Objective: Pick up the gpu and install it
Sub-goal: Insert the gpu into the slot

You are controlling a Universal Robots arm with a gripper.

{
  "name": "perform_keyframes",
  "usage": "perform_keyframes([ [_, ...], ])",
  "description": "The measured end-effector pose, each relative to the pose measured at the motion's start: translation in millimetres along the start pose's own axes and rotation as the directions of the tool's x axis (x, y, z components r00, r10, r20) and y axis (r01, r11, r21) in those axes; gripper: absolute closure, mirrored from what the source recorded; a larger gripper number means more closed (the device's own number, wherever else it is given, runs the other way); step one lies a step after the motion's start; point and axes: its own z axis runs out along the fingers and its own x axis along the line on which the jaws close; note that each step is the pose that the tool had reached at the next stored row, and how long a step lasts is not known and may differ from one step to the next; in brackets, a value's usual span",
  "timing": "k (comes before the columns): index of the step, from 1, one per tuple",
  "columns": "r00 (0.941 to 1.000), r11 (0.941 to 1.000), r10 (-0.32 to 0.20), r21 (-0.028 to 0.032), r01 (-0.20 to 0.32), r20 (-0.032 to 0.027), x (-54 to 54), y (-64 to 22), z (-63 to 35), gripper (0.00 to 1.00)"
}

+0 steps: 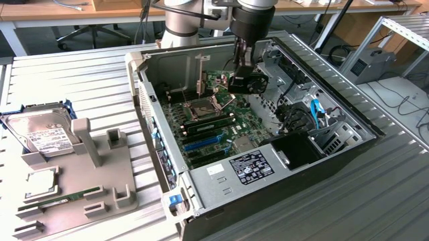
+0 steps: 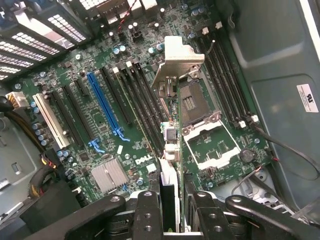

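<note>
Gripper (image 1: 245, 70) of the arm hangs inside the open computer case (image 1: 348, 118), above the motherboard (image 1: 221, 120), and its two fingers (image 2: 148, 210) are pinched on the gpu (image 1: 248, 83), which is lifted clear of the board with its black fan facing the exterior camera. In the wrist view the card is seen edge-on between the fingers, with its silver bracket (image 2: 177, 62) pointing away from the camera, over the area of the empty CPU socket (image 2: 197, 102) and the black memory slots. I judge that the card is being carried toward its slot, probably the long blue slot (image 2: 105, 102), which lies to one side of the card now. To do this step well, the card's edge should be made parallel with the slot and the bracket brought to the rear opening of the case before any pressing. The connector edge of the card is hidden under the card itself, so its height above the board is hard to tell. How firmly the fingers hold it cannot be judged either.
</note>
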Motion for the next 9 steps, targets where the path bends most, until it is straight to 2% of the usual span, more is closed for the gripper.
perform_keyframes([
  [9, 0.9994, 0.9994, -0.035, -0.0006, 0.035, 0.0018, -0.1, 0.0, 0.3, 0.71],
])
